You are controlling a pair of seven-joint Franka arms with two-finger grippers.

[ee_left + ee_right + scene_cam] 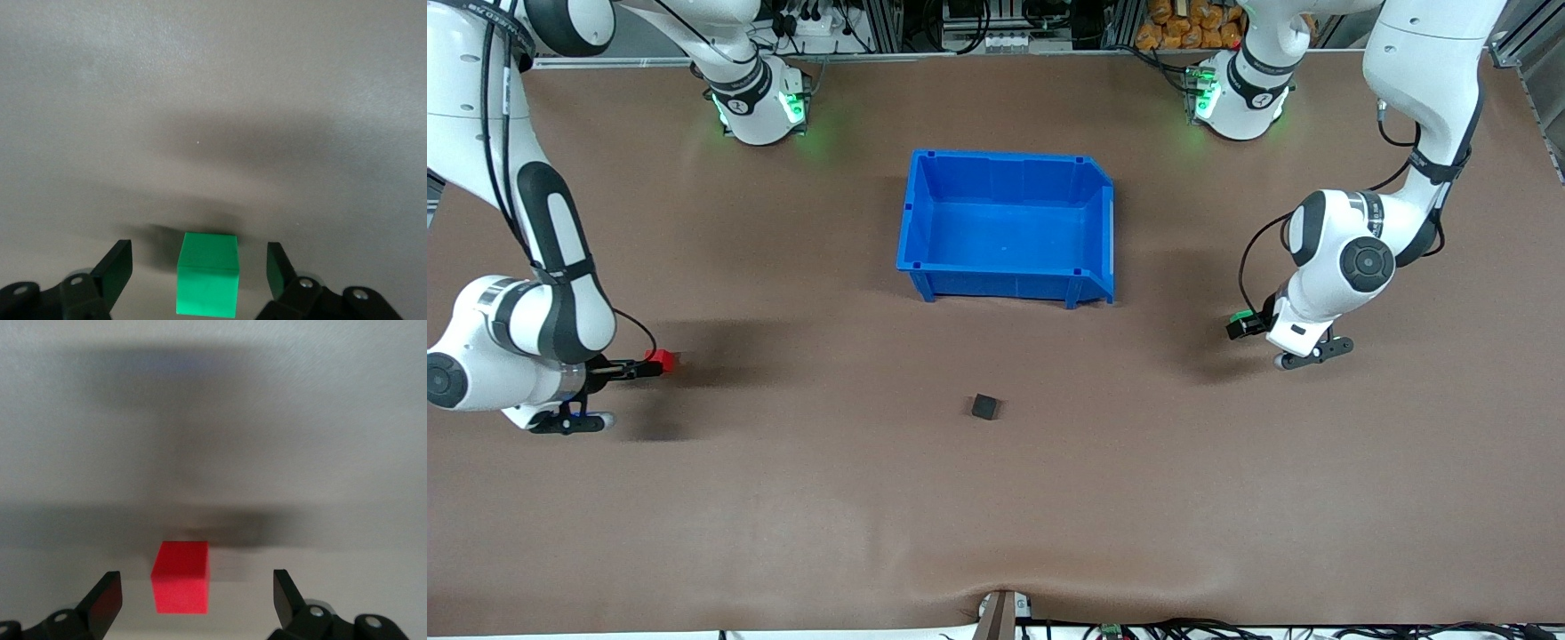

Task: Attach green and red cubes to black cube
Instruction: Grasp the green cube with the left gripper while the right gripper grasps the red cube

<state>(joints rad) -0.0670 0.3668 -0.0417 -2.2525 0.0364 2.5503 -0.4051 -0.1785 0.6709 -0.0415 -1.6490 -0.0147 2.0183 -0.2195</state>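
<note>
The black cube point(985, 406) sits alone on the brown table, nearer to the front camera than the blue bin. The red cube point(660, 360) lies at the right arm's end of the table. My right gripper point(645, 366) is low around it and open. In the right wrist view the red cube point(181, 587) rests between the fingers point(107, 595) with a gap on each side. At the left arm's end, the green cube point(1240, 316) lies on the table, and my left gripper point(1238, 327) is down around it. The green cube point(208, 280) stands between the open fingers point(117, 265), touching neither.
An empty blue bin point(996, 284) stands in the middle of the table, closer to the robots' bases than the black cube. A small fixture point(1000, 615) sticks up at the table's front edge.
</note>
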